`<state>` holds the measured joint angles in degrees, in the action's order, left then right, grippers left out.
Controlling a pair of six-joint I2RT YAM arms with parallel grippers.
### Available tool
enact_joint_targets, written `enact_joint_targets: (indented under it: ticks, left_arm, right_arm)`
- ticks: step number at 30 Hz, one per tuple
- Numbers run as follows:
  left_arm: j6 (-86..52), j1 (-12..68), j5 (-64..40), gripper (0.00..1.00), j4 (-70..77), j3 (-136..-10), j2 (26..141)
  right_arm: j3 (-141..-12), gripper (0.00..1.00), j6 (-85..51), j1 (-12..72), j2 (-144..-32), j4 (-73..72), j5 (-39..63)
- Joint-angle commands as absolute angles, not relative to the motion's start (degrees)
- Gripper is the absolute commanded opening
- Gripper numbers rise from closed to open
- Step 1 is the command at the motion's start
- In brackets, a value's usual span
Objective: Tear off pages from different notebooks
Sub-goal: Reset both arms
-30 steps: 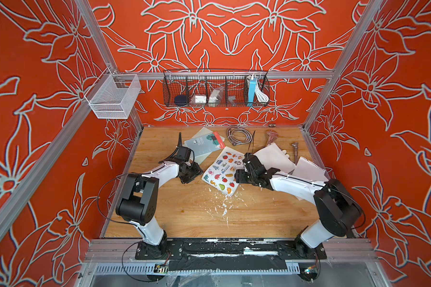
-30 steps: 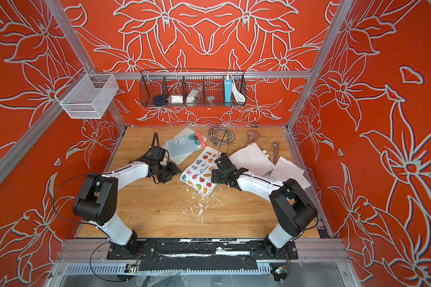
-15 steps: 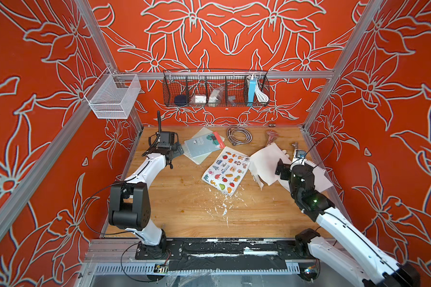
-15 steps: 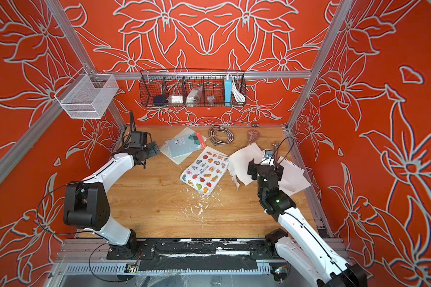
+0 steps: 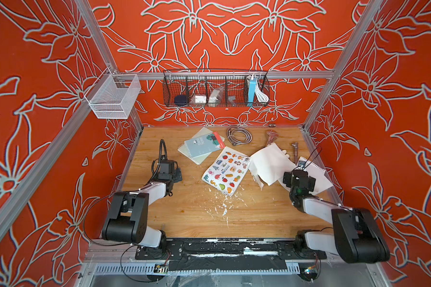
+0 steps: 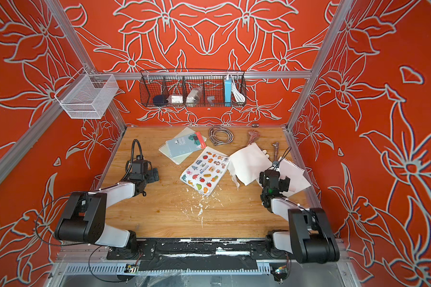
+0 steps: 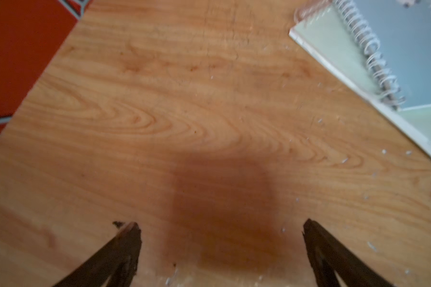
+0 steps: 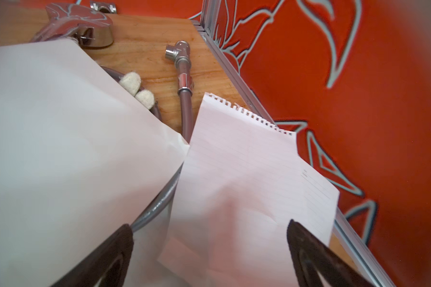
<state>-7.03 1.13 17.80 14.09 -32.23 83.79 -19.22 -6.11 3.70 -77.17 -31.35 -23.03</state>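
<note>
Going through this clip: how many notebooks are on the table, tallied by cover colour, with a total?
White notebook with colourful pictures: 1
Light blue notebook with a red strip: 1
Pale green notebook, partly under the light blue one: 1
Total: 3 notebooks

The enclosure has three walls: a back wall (image 5: 214,37), a left wall (image 5: 30,104) and a right wall (image 5: 403,104). Each is orange-red with large grey-white flower outlines. Aluminium posts (image 5: 101,47) stand at the rear corners, and an aluminium rail (image 5: 299,74) runs across the back wall between them. A black wire basket (image 5: 174,87), divided into compartments, hangs from this rail. A white mesh basket (image 5: 110,109) hangs at the left rear corner. The floor is a light wooden tabletop (image 5: 189,218) with visible grain. Lighting is even, with soft shadows.
</note>
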Motion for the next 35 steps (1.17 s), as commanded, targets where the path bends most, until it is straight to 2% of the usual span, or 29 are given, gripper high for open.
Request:
enact_joint_targets:
  ticks: [1, 3, 5, 7, 8, 9, 11, 15, 35]
  left_arm:
    - [-3.51, 0.88, 16.16, 0.99, 25.09, -30.68, 83.06]
    - [-2.31, 1.09, 14.13, 0.99, 29.29, -27.68, 81.69]
    - [-1.66, 1.56, 14.28, 0.99, 31.76, -26.04, 81.09]
    - [-0.94, 2.21, 13.92, 0.99, 36.5, -23.04, 80.25]
    - [-1.49, 2.17, 13.85, 0.99, 41.2, -19.66, 79.46]
    - [-0.57, 2.36, 12.94, 0.99, 52.34, -14.13, 80.99]
    - [-0.12, 3.47, 14.69, 0.99, 47.28, -16.99, 81.46]
    - [-2.2, 0.79, 11.88, 0.99, 45.5, -17.61, 81.21]
    - [-2.46, 0.08, 10.6, 0.99, 44.74, -17.99, 81.22]
  right_arm:
    - [-20.14, 0.99, 0.15, 3.15, -80.06, -42.17, -8.96]
    - [-17.26, 1.0, 2.15, 3.2, -82.28, -50.4, -4.21]
    - [-18.82, 1.0, 1.97, 2.65, -80.57, -44.4, -3.05]
    - [-18.61, 0.99, 1.57, 2.31, -81.56, -46.21, -2.74]
    - [-19.21, 1.0, 1.58, 2.26, -80.69, -43.71, -2.57]
    - [-19.0, 1.0, 1.43, 2.03, -81.3, -45.2, -2.4]
    - [-19.3, 1.0, 1.4, 1.94, -80.87, -43.65, -2.31]
    - [-19.34, 1.0, 1.38, 1.8, -81.21, -44.31, -2.12]
    - [-19.59, 0.99, 1.3, 1.72, -81.29, -43.77, -2.31]
